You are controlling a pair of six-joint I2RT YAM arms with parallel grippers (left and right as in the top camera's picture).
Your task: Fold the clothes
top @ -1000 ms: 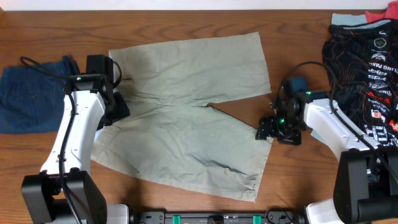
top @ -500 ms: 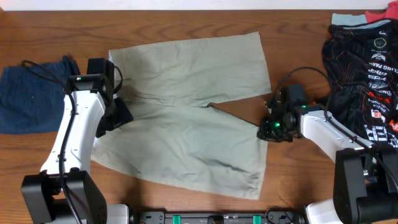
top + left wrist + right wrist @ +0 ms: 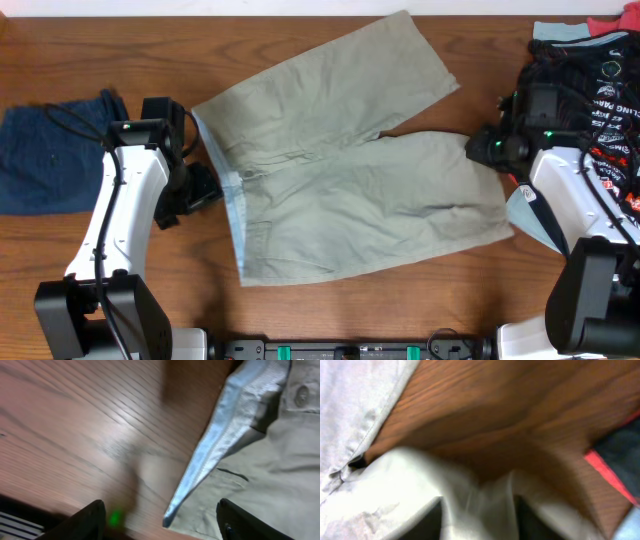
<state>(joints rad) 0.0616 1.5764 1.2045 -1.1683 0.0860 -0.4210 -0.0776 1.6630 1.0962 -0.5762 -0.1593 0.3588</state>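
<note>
Table [image 3: 100, 260]: shorts [image 3: 340, 190] between navy garment [image 3: 45, 150], black jersey [image 3: 590, 90]; left claw [image 3: 203, 186] released, right claw [image 3: 487, 150] seemingly releasing hem.

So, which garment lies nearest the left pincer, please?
The khaki shorts: their pale blue waistband lies beside the left pincer; the navy garment sits farther off.

The shorts [image 3: 340, 190] have swung rightwards, lower leg dragged by the right fingers [image 3: 532, 525].

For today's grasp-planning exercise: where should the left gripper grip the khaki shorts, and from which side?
The flipped pale blue waistband edge, approached from the table on the left gripper's side: it stands clear of the flat shorts, between that gripper's open fingers.
</note>
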